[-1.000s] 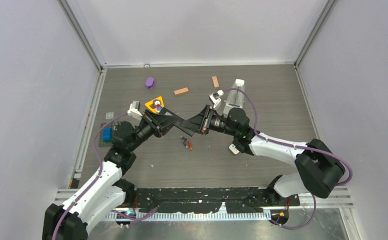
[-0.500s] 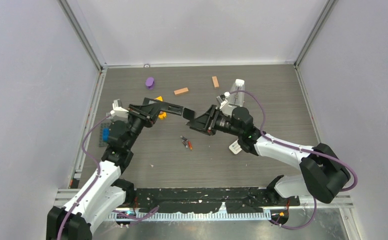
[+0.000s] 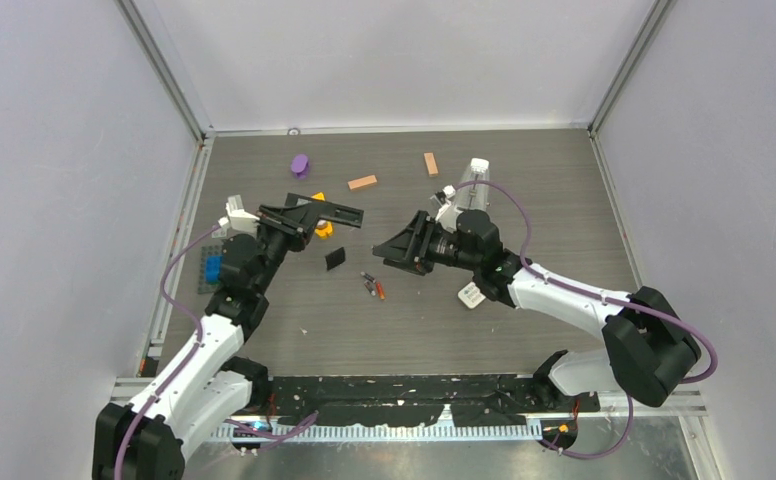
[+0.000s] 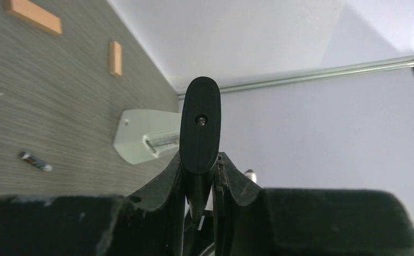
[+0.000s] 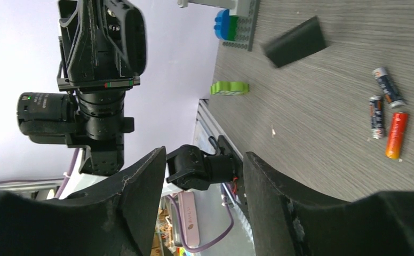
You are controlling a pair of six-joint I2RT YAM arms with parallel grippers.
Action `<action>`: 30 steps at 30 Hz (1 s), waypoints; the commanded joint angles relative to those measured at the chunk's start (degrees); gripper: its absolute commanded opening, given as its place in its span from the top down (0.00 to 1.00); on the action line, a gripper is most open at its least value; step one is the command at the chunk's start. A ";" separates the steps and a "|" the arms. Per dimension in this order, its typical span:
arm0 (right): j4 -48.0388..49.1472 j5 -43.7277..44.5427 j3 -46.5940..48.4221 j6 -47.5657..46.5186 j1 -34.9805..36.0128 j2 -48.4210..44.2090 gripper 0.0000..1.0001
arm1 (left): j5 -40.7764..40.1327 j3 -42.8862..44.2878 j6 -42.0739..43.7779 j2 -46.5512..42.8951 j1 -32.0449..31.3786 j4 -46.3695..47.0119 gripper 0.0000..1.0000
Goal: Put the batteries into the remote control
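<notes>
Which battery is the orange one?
The end battery, rightmost of the three seen from above. The two dark batteries lie beside it.

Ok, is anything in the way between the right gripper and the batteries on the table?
Nothing visible: only bare table between the open right gripper and the batteries; the small black piece lies off to the side.
</notes>
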 commanded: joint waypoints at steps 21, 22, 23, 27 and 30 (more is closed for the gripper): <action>-21.06 -6.21 12.83 -43.45 -0.35 -4.70 0.24 | 33.41 14.39 45.98 3.84 0.02 -19.43 1.00; -19.09 -8.30 11.75 -42.68 -0.32 -4.92 0.20 | 35.35 14.85 46.55 4.17 0.03 -19.30 1.00; -15.32 -9.51 11.29 -40.68 -0.31 -4.81 0.19 | 37.62 15.45 46.62 4.55 0.03 -19.61 1.00; -5.54 -17.81 10.43 -35.62 0.09 -2.68 0.15 | 46.88 17.90 46.38 5.69 0.02 -19.82 1.00; -5.12 -19.04 12.40 -36.29 1.15 -1.24 0.14 | 51.51 18.15 44.14 6.22 0.03 -17.38 1.00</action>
